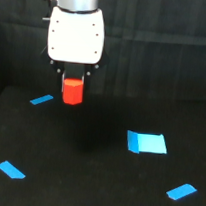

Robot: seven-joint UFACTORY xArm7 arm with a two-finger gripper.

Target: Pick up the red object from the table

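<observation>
Gripper point(73, 78) closed on the red object point(72, 91), held clear above the table point(84, 190) near a blue tape strip point(41, 100); lift step appears essentially done, next move only needs grip kept firm.

Table point(85, 180) bears only flat blue tape strips point(41, 99) and a blue patch point(147, 143); no upright obstacles.

A robot test bench: matte black table point(94, 190), black backdrop, blue tape markers point(147, 143).
</observation>
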